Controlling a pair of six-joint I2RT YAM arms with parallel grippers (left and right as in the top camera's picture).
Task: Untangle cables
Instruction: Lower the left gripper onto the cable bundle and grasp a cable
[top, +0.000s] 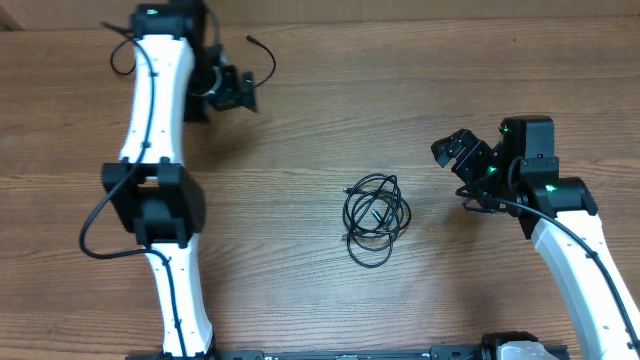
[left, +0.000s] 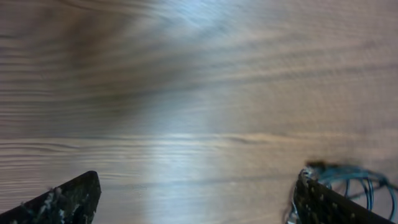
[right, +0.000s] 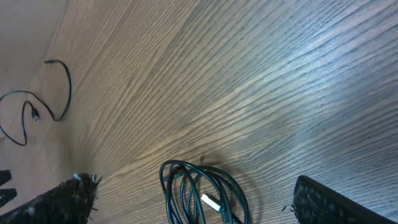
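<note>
While both arms sit apart from them, the cables (top: 374, 216) lie coiled mid-counter (top: 300, 170), a silvery tip (right: 210, 201) showing (right wrist view). A loose cord (top: 270, 62) lies by the left gripper (top: 249, 92), whose jaws are spread and empty. The right gripper (top: 449, 146) is near the coil, jaws likewise spread.

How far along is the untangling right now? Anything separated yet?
Done: one cable lies alone near the far edge of the table, apart from the rest. In hand: nothing; the left end effector and right end effector are both open and empty. Left: the other cables sit looped together mid-table, a silvery plug inside the loops.
</note>
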